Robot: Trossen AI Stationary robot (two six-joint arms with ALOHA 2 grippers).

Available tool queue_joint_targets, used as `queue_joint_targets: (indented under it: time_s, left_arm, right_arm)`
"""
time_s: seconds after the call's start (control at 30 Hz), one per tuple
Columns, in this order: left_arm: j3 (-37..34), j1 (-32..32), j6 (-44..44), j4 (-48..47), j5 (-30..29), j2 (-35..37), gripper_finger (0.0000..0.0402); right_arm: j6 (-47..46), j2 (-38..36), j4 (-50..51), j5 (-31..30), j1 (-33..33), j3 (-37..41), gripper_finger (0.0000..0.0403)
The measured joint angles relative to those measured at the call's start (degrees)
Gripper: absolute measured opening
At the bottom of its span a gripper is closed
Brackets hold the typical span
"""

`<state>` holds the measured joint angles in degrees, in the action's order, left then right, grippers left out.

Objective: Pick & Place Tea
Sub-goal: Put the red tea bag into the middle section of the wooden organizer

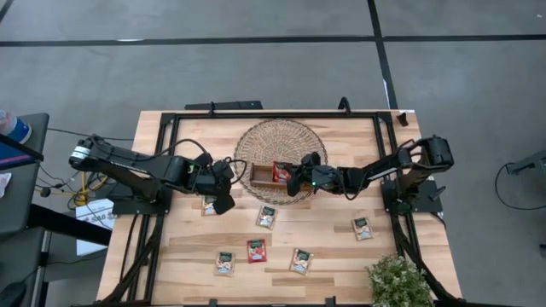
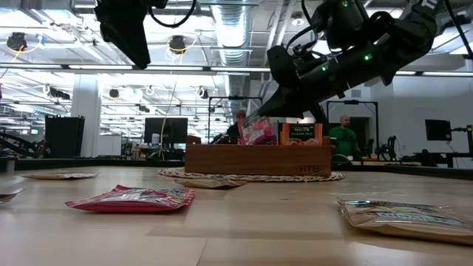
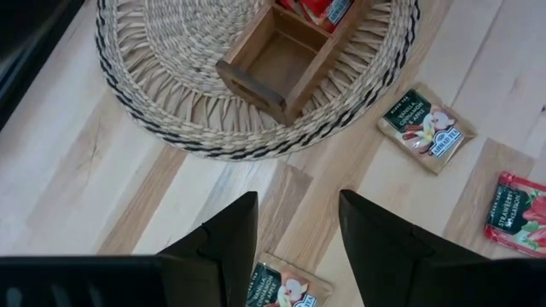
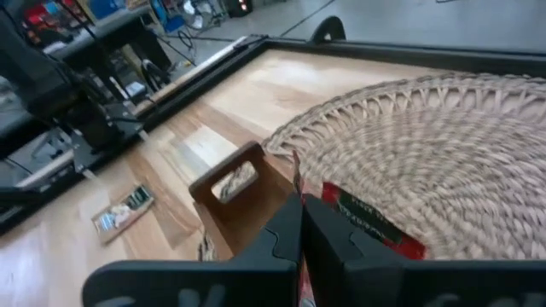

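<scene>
Pincer work first: the right pincer (image 1: 294, 181) hangs over the wooden tray (image 1: 256, 174), its two fingers pressed together on the top edge of a red tea sachet (image 4: 363, 223) that hangs down into the tray's middle part, as far as the wrist view lets me judge. The tray sits on a round wicker mat (image 1: 280, 152) near the back of the desk (image 1: 171, 247).

To finish this drop well, I'd say the arm should lower until the sachet's bottom edge is below the tray wall, then let go, so the packet slides in upright beside the one already standing there and doesn't tip over the divider.

Off to the side, the left pincer (image 1: 223, 201) hovers with its fingers spread right above a pale sachet with a dark-green top (image 3: 286, 290), which lies flat on the desk just outside the mat. A flat packet like that will likely need the fingers to come down square around its edges.

Other sachets lie scattered on the front of the desk: another green-topped one (image 1: 266, 216), a red one (image 1: 256, 250), and a few more toward the potted plant (image 1: 397, 280).
</scene>
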<state>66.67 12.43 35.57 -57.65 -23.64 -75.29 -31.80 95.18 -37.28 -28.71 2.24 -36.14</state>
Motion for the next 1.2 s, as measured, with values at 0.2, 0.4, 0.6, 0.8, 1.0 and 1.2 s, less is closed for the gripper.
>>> queue_joint_targets:
  time_s: [0.2, 0.4, 0.6, 0.8, 1.0, 1.2]
  left_arm:
    - [0.02, 0.0, -0.16, -0.02, 0.02, 0.0, 0.0158]
    - [0.02, 0.0, -1.21, 0.02, 0.02, 0.0, 0.0158]
    - [0.02, 0.0, -1.48, 0.83, 0.04, -0.02, 0.0158]
    - [0.02, 0.0, -1.48, 0.85, 0.04, -0.02, 0.0158]
    - [0.02, 0.0, -1.47, 1.3, 0.04, -0.02, 0.0158]
    - [0.02, 0.0, -1.46, 1.38, 0.04, -0.02, 0.0158]
  right_arm:
    - [0.79, -0.02, 0.04, -0.09, 0.0, 0.0, 0.0]
    - [0.8, -0.02, 2.44, 0.0, 0.0, 0.0, 0.0]
    - [0.77, 0.55, 3.3, 0.06, -0.11, 0.02, 0.0]
    - [1.66, 0.5, 2.94, 0.04, -0.11, 0.0, 0.0008]
    - [1.82, 0.5, 2.92, 0.11, -0.11, 0.0, 0.0054]
    - [1.84, 0.5, 2.61, 0.22, -0.11, 0.0, 0.0092]
